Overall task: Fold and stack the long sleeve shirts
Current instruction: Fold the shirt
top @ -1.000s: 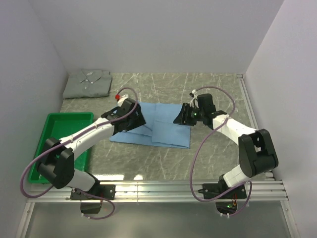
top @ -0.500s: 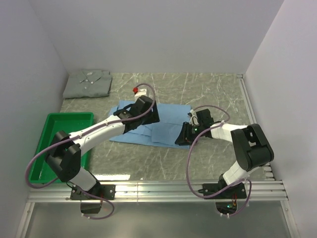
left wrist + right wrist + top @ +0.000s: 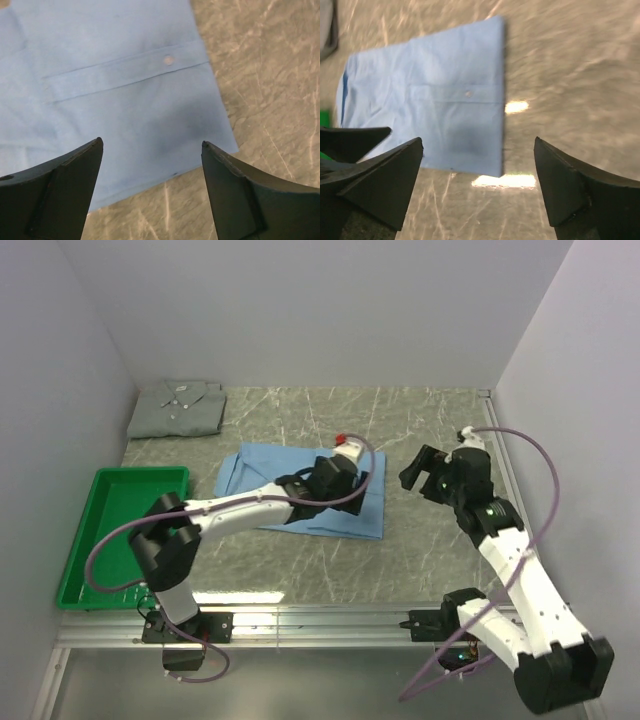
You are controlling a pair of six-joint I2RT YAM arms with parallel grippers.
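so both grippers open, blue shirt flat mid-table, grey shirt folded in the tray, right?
No. The grey shirt lies folded on the table behind the tray, not in it; the top view shows this. The rest holds: left gripper and right gripper open, blue shirt flat mid-table.

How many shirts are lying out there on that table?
2. The light blue shirt lies in the middle; the grey-green shirt sits folded in the far left corner. No others show.

grey-green marbled tabletop (image 3: 430,540), plain pale walls (image 3: 300,310) on three sides, aluminium rail (image 3: 330,618) along near edge
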